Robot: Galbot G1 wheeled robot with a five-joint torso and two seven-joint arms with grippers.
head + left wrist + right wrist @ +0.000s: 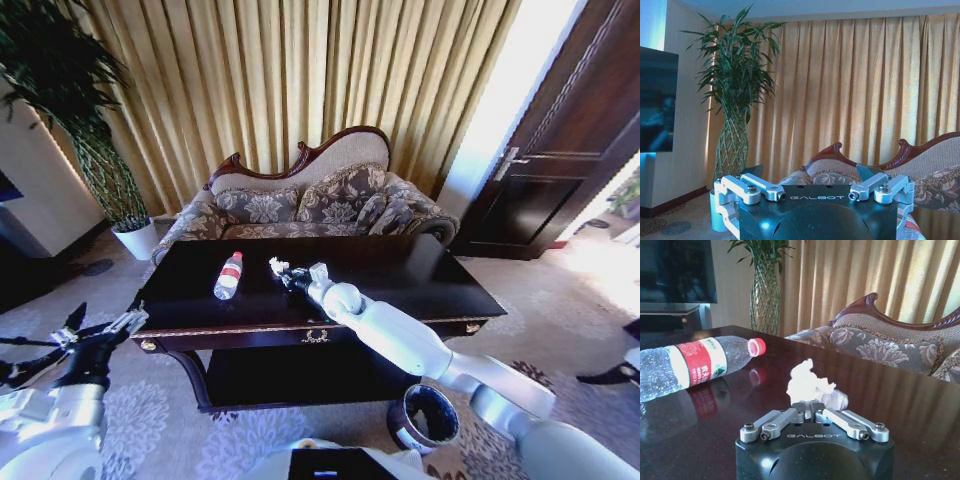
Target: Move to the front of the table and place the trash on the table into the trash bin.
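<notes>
On the dark glossy table (pixel 400 280) lies a clear plastic bottle (pixel 229 275) with a red cap and red label, on its side left of centre. Just right of it my right gripper (pixel 287 277) reaches over the tabletop. In the right wrist view its fingers (pixel 800 415) are shut on a crumpled white paper wad (pixel 807 385), with the bottle (pixel 695 362) lying close by. The wad (pixel 277 266) shows at the gripper's tip. The dark round trash bin (pixel 425 418) stands on the carpet below the table's front right. My left gripper (pixel 100 325) hangs open off the table's left front corner.
A floral sofa (pixel 310 205) stands right behind the table, before gold curtains. A tall plant in a white pot (pixel 135 238) is at the back left, and a dark door (pixel 560 150) at the right. The table has a lower shelf (pixel 300 375).
</notes>
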